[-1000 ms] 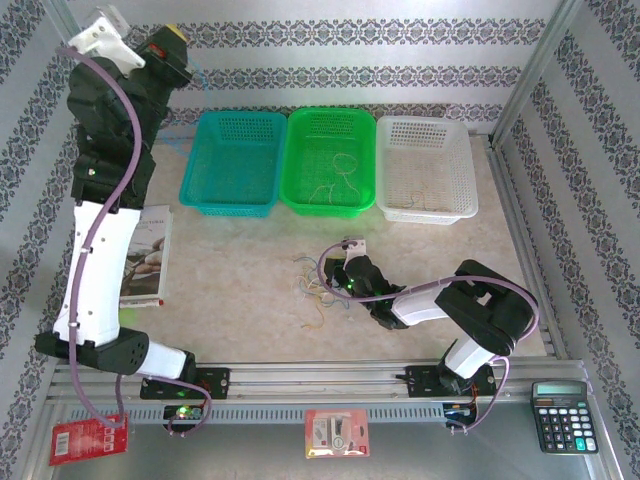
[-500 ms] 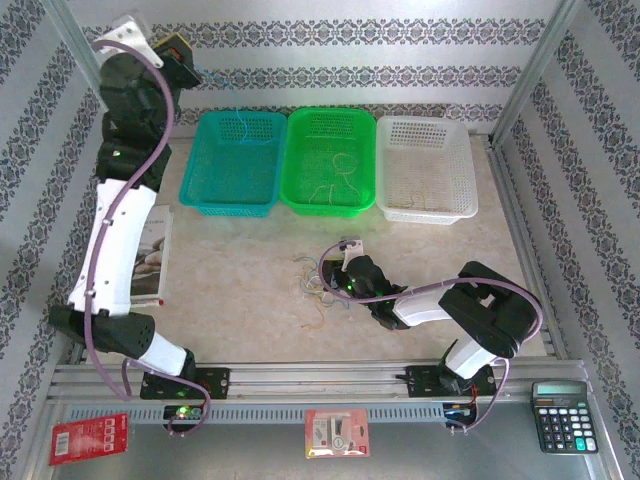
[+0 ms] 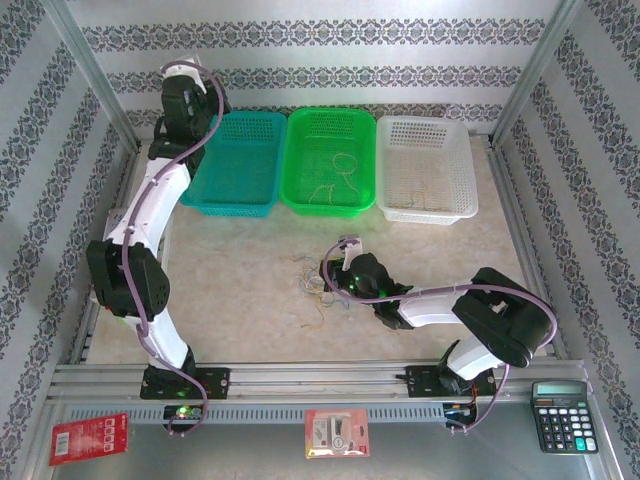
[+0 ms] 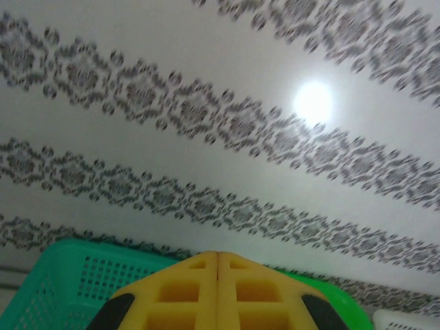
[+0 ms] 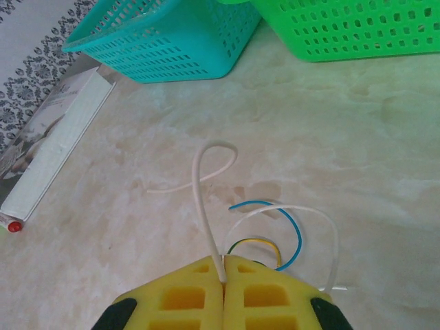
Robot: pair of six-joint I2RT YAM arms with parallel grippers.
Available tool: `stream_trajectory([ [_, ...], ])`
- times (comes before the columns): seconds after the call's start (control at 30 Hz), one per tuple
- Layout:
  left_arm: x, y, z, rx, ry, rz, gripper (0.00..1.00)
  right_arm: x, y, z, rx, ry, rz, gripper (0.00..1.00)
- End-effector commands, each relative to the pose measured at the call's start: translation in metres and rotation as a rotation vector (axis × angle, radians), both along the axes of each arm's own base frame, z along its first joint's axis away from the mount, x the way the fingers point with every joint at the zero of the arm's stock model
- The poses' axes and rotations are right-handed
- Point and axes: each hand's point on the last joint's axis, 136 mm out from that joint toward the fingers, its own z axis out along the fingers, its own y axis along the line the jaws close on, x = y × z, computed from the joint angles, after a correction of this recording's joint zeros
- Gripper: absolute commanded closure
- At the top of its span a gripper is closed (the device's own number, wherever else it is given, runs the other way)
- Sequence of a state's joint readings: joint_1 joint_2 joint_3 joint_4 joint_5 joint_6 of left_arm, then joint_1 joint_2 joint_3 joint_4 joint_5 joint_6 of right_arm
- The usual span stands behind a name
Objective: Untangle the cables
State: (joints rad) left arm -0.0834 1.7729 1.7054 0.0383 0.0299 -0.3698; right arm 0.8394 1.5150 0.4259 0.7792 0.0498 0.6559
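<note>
Where the right gripper (image 5: 224, 261) clamps, cables (image 5: 201, 196) loop ahead.

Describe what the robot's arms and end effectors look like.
The left arm and right arm have black joints, white shells and a purple cord alongside. The left end effector and right end effector have blocky yellow fingers with square recesses.

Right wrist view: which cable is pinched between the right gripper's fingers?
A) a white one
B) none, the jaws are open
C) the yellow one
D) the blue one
A: the white cable runs straight into the seam of the shut right gripper, while the blue cable and the yellow cable lie loose beyond its fingertips.
</note>
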Motion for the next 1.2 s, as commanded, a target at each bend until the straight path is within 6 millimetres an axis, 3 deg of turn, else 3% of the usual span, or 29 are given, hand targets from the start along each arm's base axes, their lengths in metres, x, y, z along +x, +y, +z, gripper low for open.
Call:
stream_trajectory([
  [0.0,0.004,0.009,-0.013,-0.002,-0.004,0.003,1.00,-0.001,-0.001,0.007,0.012,-0.009,0.023,1.00],
  [0.1,0.004,0.012,-0.043,0.011,0.059,0.007,0.99,-0.001,-0.001,0.007,0.014,-0.006,0.032,1.00],
  [0.2,0.001,0.011,-0.061,0.018,0.102,-0.008,0.70,0.001,-0.001,0.009,0.021,-0.005,0.038,1.00],
  [0.37,-0.005,0.005,-0.052,0.029,0.124,-0.051,0.24,0.004,0.002,0.013,0.031,-0.003,0.050,1.00],
  [0.47,-0.010,-0.001,-0.039,0.034,0.137,-0.084,0.11,0.005,0.003,0.014,0.033,-0.004,0.055,1.00],
  [0.67,-0.036,-0.012,-0.024,-0.041,0.169,-0.147,0.03,0.005,0.003,0.013,0.034,0.001,0.066,1.00],
  [0.8,-0.069,-0.026,-0.037,-0.165,0.230,-0.208,0.01,0.005,0.003,0.013,0.037,0.005,0.068,1.00],
  [0.9,-0.101,-0.042,-0.060,-0.308,0.291,-0.275,0.01,0.005,0.003,0.014,0.042,0.007,0.068,1.00],
  [1.07,-0.161,-0.077,-0.115,-0.542,0.357,-0.351,0.03,0.006,0.002,0.018,0.056,0.003,0.064,1.00],
  [1.17,-0.187,-0.102,-0.142,-0.572,0.407,-0.382,0.08,0.006,0.003,0.023,0.072,-0.001,0.064,1.00],
])
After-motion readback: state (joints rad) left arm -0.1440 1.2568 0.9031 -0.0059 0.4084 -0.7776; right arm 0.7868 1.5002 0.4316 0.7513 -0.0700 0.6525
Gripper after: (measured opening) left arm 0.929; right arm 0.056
